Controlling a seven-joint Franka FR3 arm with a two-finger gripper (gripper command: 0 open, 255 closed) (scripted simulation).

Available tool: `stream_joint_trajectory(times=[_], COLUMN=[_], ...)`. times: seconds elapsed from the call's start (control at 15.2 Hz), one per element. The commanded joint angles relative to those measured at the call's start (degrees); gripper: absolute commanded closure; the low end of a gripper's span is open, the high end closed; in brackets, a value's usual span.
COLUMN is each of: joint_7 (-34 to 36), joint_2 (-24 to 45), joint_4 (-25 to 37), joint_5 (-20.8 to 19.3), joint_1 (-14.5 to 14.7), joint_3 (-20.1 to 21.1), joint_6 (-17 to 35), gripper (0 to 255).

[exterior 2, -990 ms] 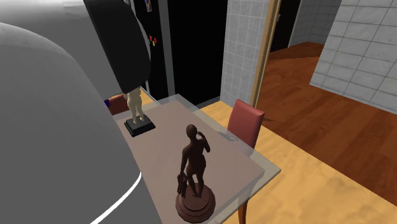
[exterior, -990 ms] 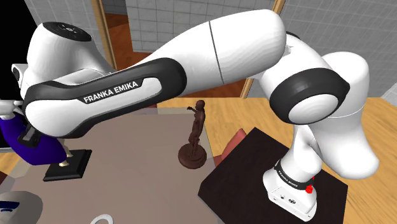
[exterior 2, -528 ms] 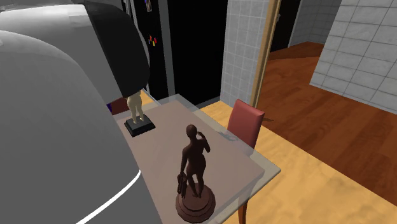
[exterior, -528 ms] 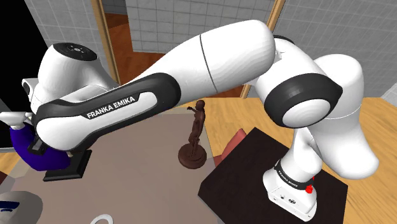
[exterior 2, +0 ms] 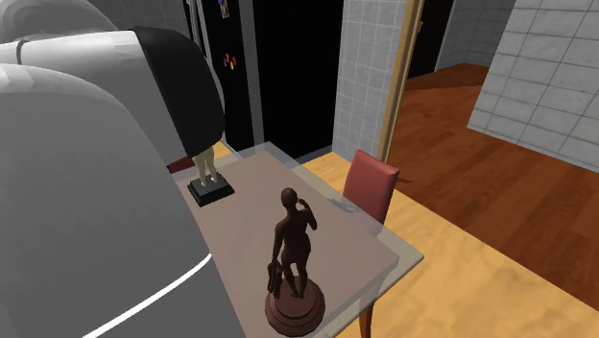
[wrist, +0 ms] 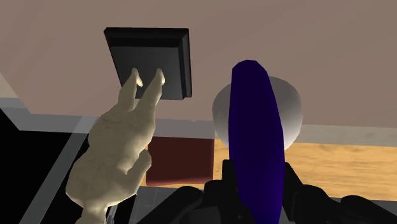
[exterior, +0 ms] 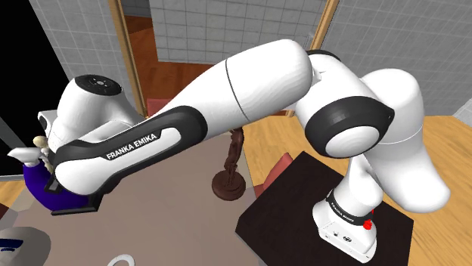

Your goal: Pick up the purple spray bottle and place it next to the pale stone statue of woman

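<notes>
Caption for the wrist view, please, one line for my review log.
Pincer clasps the purple spray bottle beside the pale statue on its black base, table below.

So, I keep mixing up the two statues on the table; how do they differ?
The pale statue is cream, the brown statue dark brown. The pale statue has a square black base, the brown statue a round brown one. Both stand upright on the table.

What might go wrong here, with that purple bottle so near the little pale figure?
The purple spray bottle, clasped in the claw, hangs close beside the pale statue; a sideways nudge might tip the figure over. The table ends just beyond them, so a careless release might drop the bottle to the floor.
</notes>
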Motion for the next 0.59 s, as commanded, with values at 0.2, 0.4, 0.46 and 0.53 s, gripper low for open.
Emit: stream_joint_trajectory(times=[0.2, 0.4, 0.46, 0.53], joint_7=[-1.1, -1.7, -1.8, -2.0], joint_2=[2.0, 3.4, 3.9, 4.4], joint_4=[-0.5, -0.4, -0.4, -0.3], joint_5=[0.8, 1.3, 1.4, 1.5], joint_1=[-0.5, -0.9, -1.0, -1.1], joint_3=[1.0, 1.6, 1.8, 2.0], joint_6=[2.6, 4.0, 4.4, 4.9], gripper=[255, 255, 255, 255])
